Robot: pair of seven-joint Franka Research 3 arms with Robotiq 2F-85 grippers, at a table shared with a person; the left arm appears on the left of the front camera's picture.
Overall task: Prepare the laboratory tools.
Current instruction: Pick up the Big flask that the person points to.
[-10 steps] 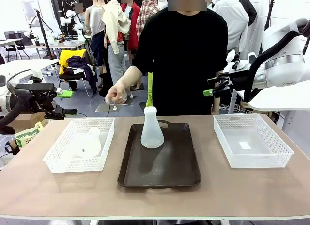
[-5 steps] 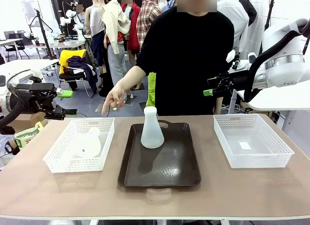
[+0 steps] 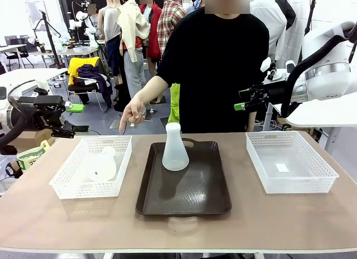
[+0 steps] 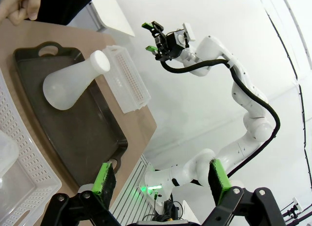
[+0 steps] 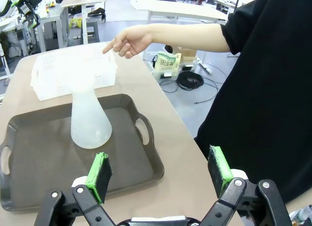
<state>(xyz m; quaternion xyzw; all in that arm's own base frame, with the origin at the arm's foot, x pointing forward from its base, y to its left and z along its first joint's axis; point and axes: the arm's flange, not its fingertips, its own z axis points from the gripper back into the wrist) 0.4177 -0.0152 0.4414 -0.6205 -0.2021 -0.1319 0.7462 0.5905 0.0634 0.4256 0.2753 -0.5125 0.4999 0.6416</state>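
Flask [image 3: 175, 150] stands on the tray [image 3: 184, 197], between left pincer [image 3: 78, 118] and right pincer [image 3: 241, 100], both spread, empty; person's hand [image 3: 133, 111], pinched before, now points down.

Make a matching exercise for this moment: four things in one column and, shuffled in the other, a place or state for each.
1. upright flask
2. flask on its side
3. person's hand
4. left gripper

A. in the left basket
B. open, in the air
C. on the brown tray
D. pointing down near the left basket

Pairs: 1-C, 2-A, 3-D, 4-B
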